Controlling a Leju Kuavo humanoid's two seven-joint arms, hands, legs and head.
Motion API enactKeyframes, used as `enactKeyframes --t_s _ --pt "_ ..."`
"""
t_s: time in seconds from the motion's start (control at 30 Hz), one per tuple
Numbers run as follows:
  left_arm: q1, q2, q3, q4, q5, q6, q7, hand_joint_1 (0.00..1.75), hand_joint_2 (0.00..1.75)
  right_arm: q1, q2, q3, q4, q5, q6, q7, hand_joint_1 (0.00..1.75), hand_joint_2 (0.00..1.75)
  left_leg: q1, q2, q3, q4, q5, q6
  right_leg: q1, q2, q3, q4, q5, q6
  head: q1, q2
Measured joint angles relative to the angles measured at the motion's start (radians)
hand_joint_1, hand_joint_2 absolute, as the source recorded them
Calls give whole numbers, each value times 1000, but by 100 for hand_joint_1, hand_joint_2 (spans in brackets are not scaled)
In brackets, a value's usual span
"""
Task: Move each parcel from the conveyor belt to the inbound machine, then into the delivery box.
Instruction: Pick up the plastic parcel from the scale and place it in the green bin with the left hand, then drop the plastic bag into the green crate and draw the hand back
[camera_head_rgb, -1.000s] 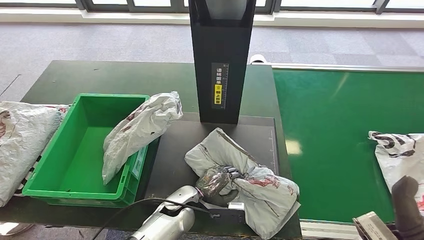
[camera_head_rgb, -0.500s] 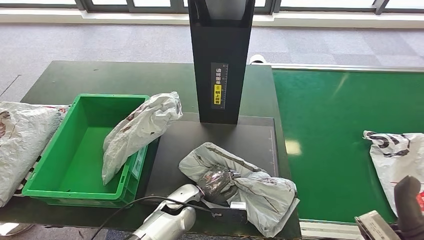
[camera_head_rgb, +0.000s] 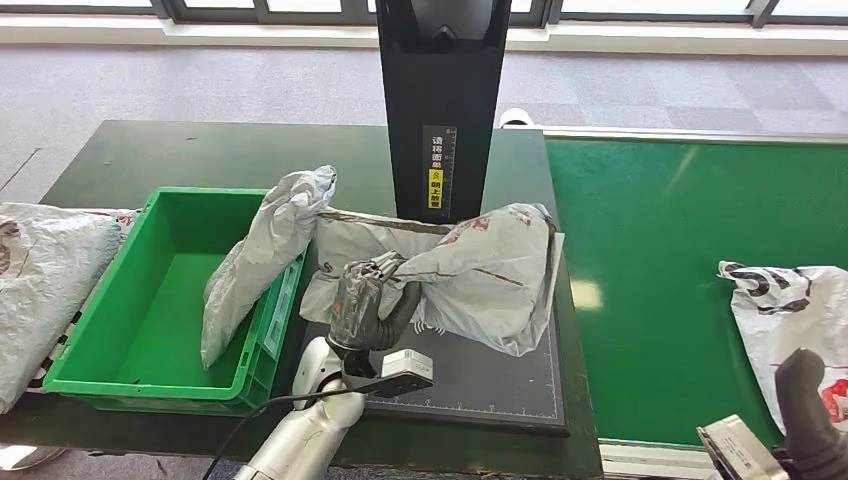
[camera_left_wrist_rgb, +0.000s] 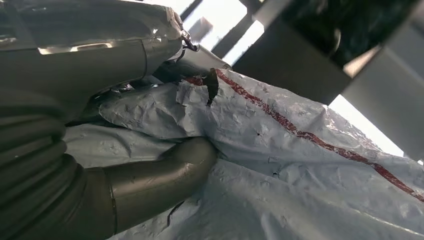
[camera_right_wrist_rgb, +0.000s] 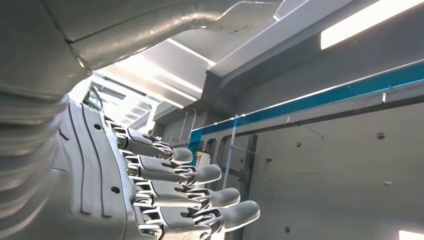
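My left hand (camera_head_rgb: 364, 300) grips a crumpled grey parcel (camera_head_rgb: 478, 268) and holds it raised over the black scanner plate (camera_head_rgb: 480, 375), just in front of the inbound machine's black post (camera_head_rgb: 440, 110). In the left wrist view the thumb (camera_left_wrist_rgb: 150, 182) presses into the parcel (camera_left_wrist_rgb: 300, 170), which has a red stripe. A second grey parcel (camera_head_rgb: 262, 250) leans upright over the right wall of the green delivery box (camera_head_rgb: 110, 320). Another parcel (camera_head_rgb: 790, 310) lies on the green conveyor belt (camera_head_rgb: 680, 260) at the right edge. My right hand (camera_head_rgb: 808, 425) hangs low at the right, fingers (camera_right_wrist_rgb: 200, 197) extended and holding nothing.
A heap of grey parcels (camera_head_rgb: 40, 290) lies on the dark table (camera_head_rgb: 200, 150) to the left of the green box. Grey carpet floor (camera_head_rgb: 150, 80) runs behind the table. The conveyor borders the scanner plate on the right.
My left hand has lifted the parcel off the plate's near edge, up and to the left. The parcel leaning on the box now stands steeper. The conveyor parcel has drifted slightly left.
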Motion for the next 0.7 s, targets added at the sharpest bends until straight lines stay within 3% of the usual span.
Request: enactKeyframes --t_s 0.23,0.57,0.7 --pt "25 6 28 -134 101 96 -26 175 175 3 0 -14 0 0 0 0 0 175 0 0 0 0 0 0 0 0 0 0 0 0 0 0" --pt "69 17 65 -358 105 107 -26 175 175 4 0 -20 0 2 0 0 0 175 0 0 0 0 0 0 0 0 0 0 0 0 0 0" --pt "103 23 77 -486 180 107 -26 175 175 3 0 -20 1 2 0 0 0 175 0 0 -1 0 0 0 0 0 -1 0 0 0 0 0"
